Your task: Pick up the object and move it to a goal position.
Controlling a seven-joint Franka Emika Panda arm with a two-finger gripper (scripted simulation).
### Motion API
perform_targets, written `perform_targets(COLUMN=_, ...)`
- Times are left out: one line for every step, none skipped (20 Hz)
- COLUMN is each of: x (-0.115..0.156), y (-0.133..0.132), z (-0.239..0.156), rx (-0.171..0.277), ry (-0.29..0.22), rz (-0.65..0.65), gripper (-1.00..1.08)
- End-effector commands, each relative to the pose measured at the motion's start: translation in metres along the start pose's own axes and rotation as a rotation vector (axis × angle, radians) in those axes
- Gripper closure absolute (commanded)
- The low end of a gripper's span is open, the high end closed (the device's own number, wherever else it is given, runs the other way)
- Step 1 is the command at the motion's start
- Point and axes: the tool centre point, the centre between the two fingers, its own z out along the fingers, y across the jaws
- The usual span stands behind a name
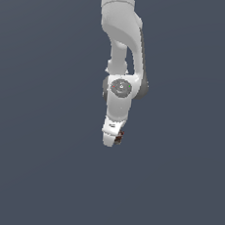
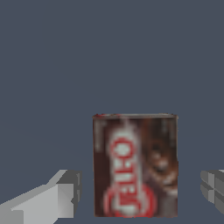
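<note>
The white gripper hangs low, its fingers spread wide apart. Between them lies the Jell-O box, untouched; in the exterior view it peeks out at the gripper's four o'clock.

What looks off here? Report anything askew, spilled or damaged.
Nothing stands out. The box lies flat and intact between the open gripper's fingers, with a gap on each side, not yet gripped. Its lettering is blurred. No spill or damage shows.

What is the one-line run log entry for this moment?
phase: pre-grasp | gripper: open, fingers either side of box | box: between fingers, no contact seen | lifted: cannot tell
</note>
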Motion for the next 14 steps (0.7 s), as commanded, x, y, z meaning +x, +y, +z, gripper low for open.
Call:
perform_targets(x=0.0, y=-0.001, z=0.011, rx=0.001, ry=0.0, rz=-0.001, gripper=-0.92)
perform_targets(x=0.0, y=-0.001, z=0.016, rx=0.001, ry=0.0, rz=-0.002, gripper=-0.92)
perform_targets(x=0.0, y=-0.001, z=0.021, rx=0.001, ry=0.0, rz=-0.003, gripper=-0.92)
perform_targets(x=0.0, y=-0.001, z=0.026, rx=0.001, ry=0.0, rz=-0.003, gripper=-0.92)
perform_targets(x=0.0, y=-0.001, z=0.03, rx=0.001, ry=0.0, rz=-0.004, gripper=-0.92)
perform_targets(x=0.0, y=-0.001, z=0.033, rx=0.001, ry=0.0, rz=-0.004, gripper=-0.92)
perform_targets(x=0.0, y=-0.001, z=0.036, rx=0.001, ry=0.0, rz=-0.004, gripper=-0.92)
perform_targets(x=0.0, y=-0.001, z=0.038, rx=0.001, ry=0.0, rz=-0.004, gripper=-0.92)
perform_targets(x=0.0, y=-0.001, z=0.039, rx=0.001, ry=0.0, rz=-0.004, gripper=-0.92)
perform_targets(x=0.0, y=0.0, z=0.04, rx=0.001, ry=0.0, rz=-0.004, gripper=-0.92)
perform_targets(x=0.0, y=0.0, z=0.04, rx=0.001, ry=0.0, rz=-0.004, gripper=-0.92)
perform_targets(x=0.0, y=0.0, z=0.04, rx=0.001, ry=0.0, rz=-0.004, gripper=1.08)
perform_targets(x=0.0, y=0.0, z=0.04, rx=0.001, ry=0.0, rz=-0.004, gripper=1.08)
perform_targets(x=0.0, y=0.0, z=0.04, rx=0.001, ry=0.0, rz=-0.004, gripper=1.08)
